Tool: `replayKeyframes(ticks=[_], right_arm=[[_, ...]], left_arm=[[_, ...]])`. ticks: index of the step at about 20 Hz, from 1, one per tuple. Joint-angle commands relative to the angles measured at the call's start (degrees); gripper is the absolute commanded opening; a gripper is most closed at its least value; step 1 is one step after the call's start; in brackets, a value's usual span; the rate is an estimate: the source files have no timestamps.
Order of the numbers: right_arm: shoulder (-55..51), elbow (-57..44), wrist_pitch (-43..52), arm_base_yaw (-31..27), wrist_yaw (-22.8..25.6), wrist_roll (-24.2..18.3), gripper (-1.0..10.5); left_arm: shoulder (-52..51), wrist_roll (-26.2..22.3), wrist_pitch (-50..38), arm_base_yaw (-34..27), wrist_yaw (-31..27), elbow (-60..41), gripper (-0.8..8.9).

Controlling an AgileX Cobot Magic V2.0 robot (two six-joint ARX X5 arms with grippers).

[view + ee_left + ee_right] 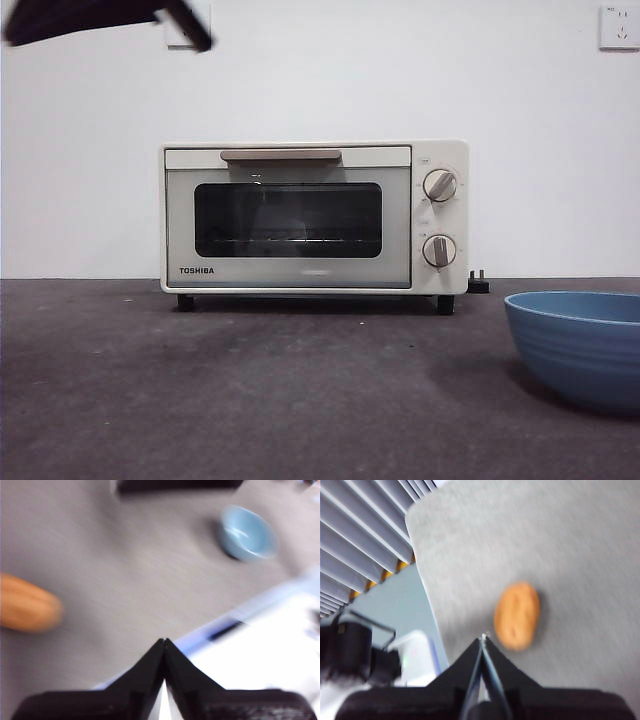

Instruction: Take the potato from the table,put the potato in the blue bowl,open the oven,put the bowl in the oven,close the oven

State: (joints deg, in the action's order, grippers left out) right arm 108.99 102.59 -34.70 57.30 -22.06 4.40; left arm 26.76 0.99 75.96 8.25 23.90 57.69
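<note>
Front view: cream-white toaster oven (314, 217) shut, matte blue bowl (582, 343) empty. The left tool (164, 642) and right tool (483, 638) are clenched, the smooth orange-brown potato (517, 615) on the grey tabletop (580, 555) just beyond the right one; descending clenched would likely knock it rolling.

R gripper (483, 639) closed, potato (517, 615) near tips, on table (580, 545)

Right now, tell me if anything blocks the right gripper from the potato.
Nothing visible does. The potato lies on bare table just beyond the shut right gripper, with only open surface between them.
</note>
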Motion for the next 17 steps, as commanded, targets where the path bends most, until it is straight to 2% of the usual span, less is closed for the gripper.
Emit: replayKeyframes(ticks=[1, 2, 3, 5, 7, 9, 11, 12, 14, 17], right_arm=[[5.4, 5.9, -0.1, 1.3, 0.0, -1.4, 0.0], [7.4, 8.0, -0.3, 1.7, 0.1, -1.5, 0.1], [9.6, 10.1, -0.3, 2.1, 0.1, -1.4, 0.5], [12.5, 12.0, 0.2, 2.7, 1.3, -1.5, 1.5], [14.8, 12.1, 1.2, 3.3, 2.6, -1.7, 2.4], [16.7, 12.1, 1.8, 3.5, 3.1, -1.9, 4.0], [18.7, 12.1, 2.6, 4.3, 5.8, -1.9, 5.9], [19.3, 12.1, 3.0, 4.6, 6.9, -2.1, 6.4], [20.7, 12.1, 4.8, 5.0, 7.8, -3.4, 6.7], [23.3, 12.1, 7.8, 5.8, 9.2, -3.3, 6.7]], left_arm=[[-0.4, -1.7, -0.4, 0.5, -1.6, 5.0, -0.06], [-0.4, -1.7, -0.3, 0.7, -2.7, 7.0, -0.06], [-0.4, -2.0, -0.3, 0.8, -6.3, 9.2, -0.06], [-0.7, -5.0, -0.2, 0.8, -16.8, 12.4, -0.06], [-0.9, -7.6, -0.1, 0.9, -23.9, 14.5, -0.06], [-1.2, -7.6, -0.1, 1.3, -23.3, 15.4, -0.07], [-1.3, -7.6, -0.2, 1.6, -21.9, 15.5, -0.07], [-1.3, -7.6, -0.2, 1.6, -22.0, 15.5, -0.07], [-1.3, -7.7, -0.2, 1.6, -22.9, 15.5, -0.06], [-1.3, -7.7, -0.2, 1.6, -28.0, 15.5, -0.06]])
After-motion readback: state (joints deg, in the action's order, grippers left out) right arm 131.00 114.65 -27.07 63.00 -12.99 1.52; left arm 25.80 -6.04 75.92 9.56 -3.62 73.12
